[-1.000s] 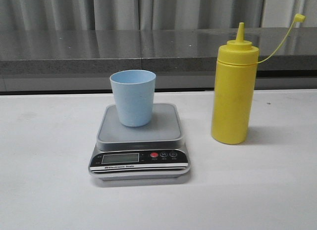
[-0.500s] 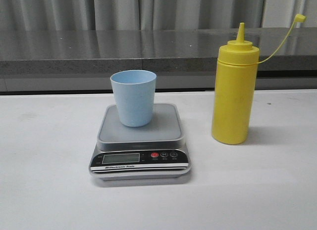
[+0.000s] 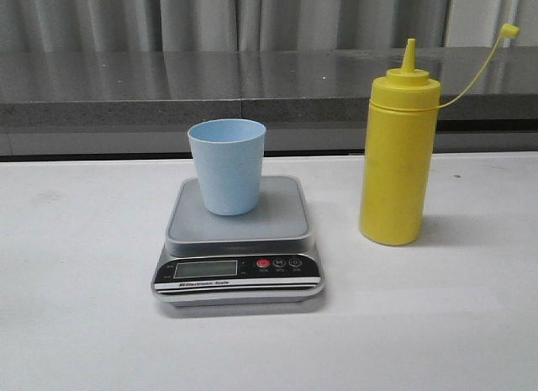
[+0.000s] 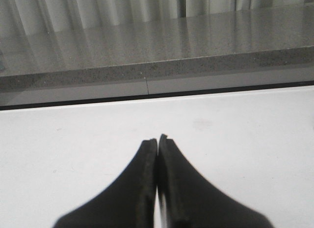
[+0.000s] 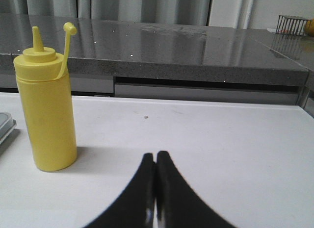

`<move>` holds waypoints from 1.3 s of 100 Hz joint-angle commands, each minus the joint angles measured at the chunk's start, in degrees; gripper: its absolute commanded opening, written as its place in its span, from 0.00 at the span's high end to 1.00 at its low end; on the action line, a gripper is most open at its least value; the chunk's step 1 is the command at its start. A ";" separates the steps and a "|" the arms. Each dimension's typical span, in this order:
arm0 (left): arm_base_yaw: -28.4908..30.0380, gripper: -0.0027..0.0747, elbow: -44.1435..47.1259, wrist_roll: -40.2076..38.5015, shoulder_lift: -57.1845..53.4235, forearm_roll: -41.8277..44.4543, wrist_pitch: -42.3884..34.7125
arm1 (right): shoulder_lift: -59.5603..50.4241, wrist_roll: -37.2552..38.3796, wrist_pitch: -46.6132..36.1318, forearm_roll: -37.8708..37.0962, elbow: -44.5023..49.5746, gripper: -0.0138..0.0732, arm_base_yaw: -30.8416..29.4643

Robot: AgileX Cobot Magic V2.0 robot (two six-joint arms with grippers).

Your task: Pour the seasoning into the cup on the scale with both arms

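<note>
The left end effector (image 4: 157,139) has its two dark fingers pressed together with nothing between them, held low and level over bare white counter (image 3: 76,324), pointing toward the far grey ledge (image 3: 126,88). The right end effector (image 5: 155,155) is likewise closed and empty, its tips aimed over the counter toward the far edge, with the seasoning bottle (image 5: 45,110) standing off to one side of it, well apart. Neither arm appears in the front view.

The seasoning bottle (image 3: 397,160) stands upright on the counter, its long axis vertical and the pointed nozzle (image 3: 408,55) aimed straight up. Its small cap (image 3: 508,29) hangs off the nozzle on a thin yellow tether (image 3: 471,76) that arcs up and to the right. The bottle sits just right of the scale (image 3: 239,240), not touching it.

The light blue cup (image 3: 226,166) stands upright, mouth up, on the far-left part of the scale's square platform (image 3: 252,219). The display (image 3: 205,269) and red button (image 3: 263,263) face the near edge.

Open counter lies to the left of the scale, to the right of the bottle, and along the whole near side.
</note>
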 commanded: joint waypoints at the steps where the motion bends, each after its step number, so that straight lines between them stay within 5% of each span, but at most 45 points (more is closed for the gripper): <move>1: -0.96 0.99 -0.67 -0.38 -1.68 0.12 -5.65 | -1.11 -0.07 -4.61 -0.50 -1.23 0.92 -0.37; 26: -4.88 0.99 2.58 -0.38 -1.68 0.12 -8.10 | -1.11 -0.07 -4.61 -0.50 -1.23 0.92 -0.37; 130: -4.86 0.99 4.08 -2.31 -1.68 2.03 -10.27 | -1.11 -0.07 -4.61 -0.50 -1.23 0.92 -0.37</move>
